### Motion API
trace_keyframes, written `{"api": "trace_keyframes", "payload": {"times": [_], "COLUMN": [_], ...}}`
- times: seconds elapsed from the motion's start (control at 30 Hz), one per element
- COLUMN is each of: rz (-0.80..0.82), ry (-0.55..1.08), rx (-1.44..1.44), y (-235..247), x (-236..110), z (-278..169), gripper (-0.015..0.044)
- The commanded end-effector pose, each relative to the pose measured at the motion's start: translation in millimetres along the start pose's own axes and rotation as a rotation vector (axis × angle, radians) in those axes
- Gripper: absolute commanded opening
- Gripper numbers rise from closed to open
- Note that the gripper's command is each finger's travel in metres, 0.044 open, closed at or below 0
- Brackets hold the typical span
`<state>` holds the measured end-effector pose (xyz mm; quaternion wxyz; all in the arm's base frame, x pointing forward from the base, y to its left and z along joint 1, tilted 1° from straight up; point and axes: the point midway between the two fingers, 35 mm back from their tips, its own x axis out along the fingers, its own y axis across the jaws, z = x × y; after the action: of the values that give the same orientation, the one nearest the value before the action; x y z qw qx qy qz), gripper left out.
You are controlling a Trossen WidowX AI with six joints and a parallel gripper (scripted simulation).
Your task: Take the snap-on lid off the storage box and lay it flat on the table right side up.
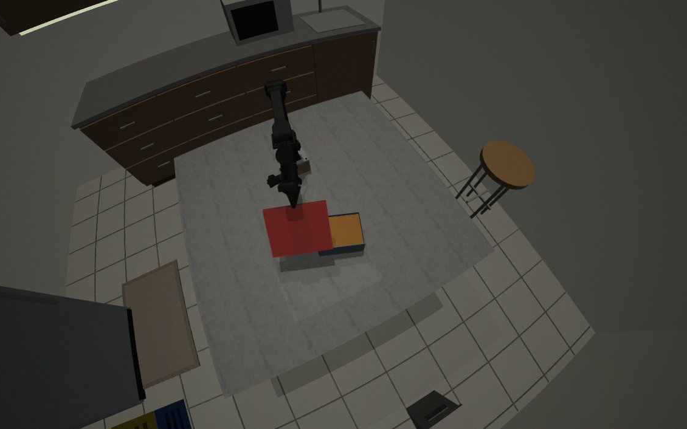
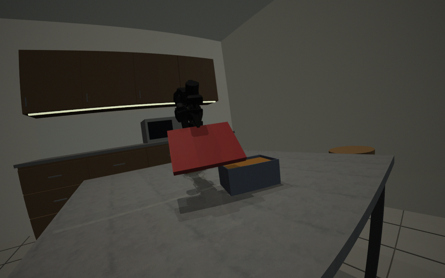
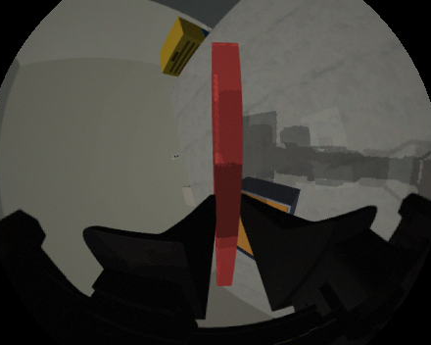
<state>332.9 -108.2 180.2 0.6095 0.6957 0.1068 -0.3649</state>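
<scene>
The red lid (image 1: 301, 234) (image 2: 205, 148) (image 3: 228, 127) is in the air, tilted, with its far edge raised and its near edge lower. My gripper (image 1: 293, 205) (image 2: 197, 125) (image 3: 226, 199) is shut on the middle of the lid's far edge. The dark blue storage box (image 1: 343, 249) (image 2: 255, 177) (image 3: 272, 186) stands upright on the table, open at the top, with orange showing inside. In the top view the lid covers the box's left part from view. In the exterior view the lid's lower right corner appears just above the box's left end; whether they touch is unclear.
The grey table (image 1: 261, 314) (image 2: 130, 234) carries the box and the arm's base (image 1: 304, 166), which is partly hidden behind the arm. The lid's shadow falls on the table left of the box. A round wooden stool (image 1: 509, 162) (image 2: 351, 149) stands beyond the table's right edge.
</scene>
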Motion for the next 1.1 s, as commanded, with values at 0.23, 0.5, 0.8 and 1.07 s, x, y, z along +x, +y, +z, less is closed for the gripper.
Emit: {"api": "trace_keyframes", "payload": {"times": [0.23, 0.5, 0.8, 1.07], "rz": [0.017, 0.017, 0.016, 0.016], "ry": [0.001, 0.0, -0.001, -0.002], "rx": [-0.003, -0.004, -0.006, -0.007], "y": [2, 1, 0, -1], "x": [-4, -6, -7, -9], "z": [20, 36, 54, 70], "gripper": [0.0, 0.0, 0.0, 0.0]}}
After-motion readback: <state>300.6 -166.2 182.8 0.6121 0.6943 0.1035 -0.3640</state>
